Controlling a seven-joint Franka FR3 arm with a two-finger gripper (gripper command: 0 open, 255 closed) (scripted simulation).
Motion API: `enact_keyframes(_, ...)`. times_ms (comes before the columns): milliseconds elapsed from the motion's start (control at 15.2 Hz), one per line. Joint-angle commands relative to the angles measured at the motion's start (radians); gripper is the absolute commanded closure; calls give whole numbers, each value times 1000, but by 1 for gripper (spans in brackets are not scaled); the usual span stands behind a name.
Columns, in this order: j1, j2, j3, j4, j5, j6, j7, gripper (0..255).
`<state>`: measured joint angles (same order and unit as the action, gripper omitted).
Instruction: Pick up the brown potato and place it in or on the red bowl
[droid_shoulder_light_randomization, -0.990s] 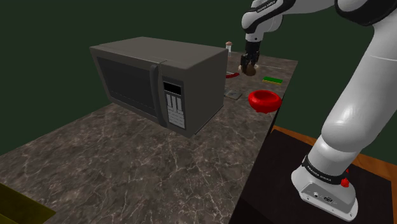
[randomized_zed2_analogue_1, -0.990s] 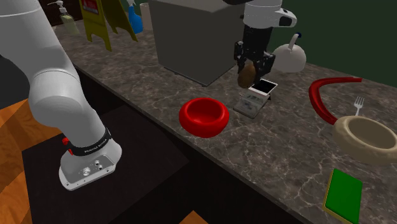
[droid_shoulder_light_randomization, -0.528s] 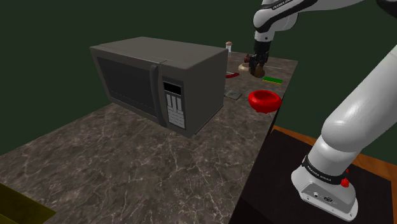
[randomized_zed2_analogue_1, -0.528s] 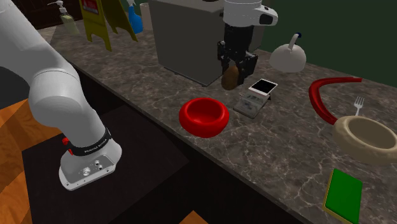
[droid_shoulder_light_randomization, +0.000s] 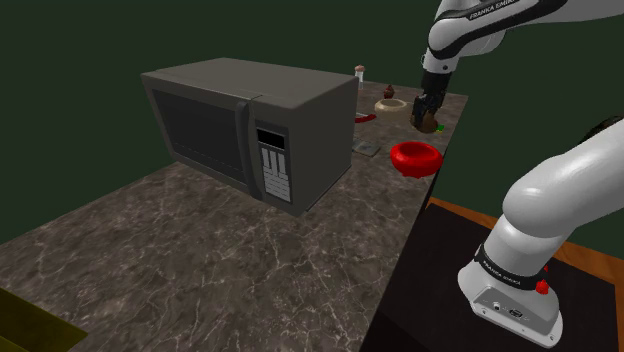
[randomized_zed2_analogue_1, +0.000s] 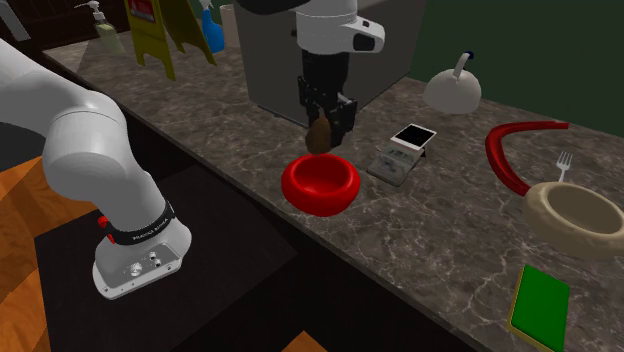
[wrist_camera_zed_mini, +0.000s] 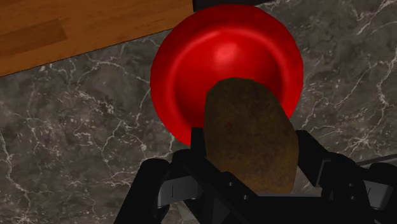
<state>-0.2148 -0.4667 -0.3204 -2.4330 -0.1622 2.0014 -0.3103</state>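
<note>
Clasping the brown potato between the black jaws, closed tight on its sides. Holding it in the air, clear of the marble desk and touching nothing else. Hanging above the far rim of the red bowl, at about 12 o'clock from the bowl's middle in the second exterior view and about 1 o'clock from it in the shoulder view. Looking down past the potato into the bowl's hollow in the wrist view, potato overlapping the bowl's nearer part. Judging the pick-up done and the carry nearly finished. Remaining, on this reading: centring over the hollow, lowering, opening the jaws. Standing well apart at 9 o'clock of the bowl in the shoulder view: the grey microwave.
</note>
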Motion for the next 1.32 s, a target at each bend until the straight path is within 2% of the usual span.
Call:
enact_keyframes(0, -4, -4, -4, -31, -5, 27, -1, 255)
enact_keyframes(726, -4, 60, -28, -131, -10, 191, -5, 255)
enact_keyframes(1254, -4, 60, -28, -131, -10, 191, -5, 255)
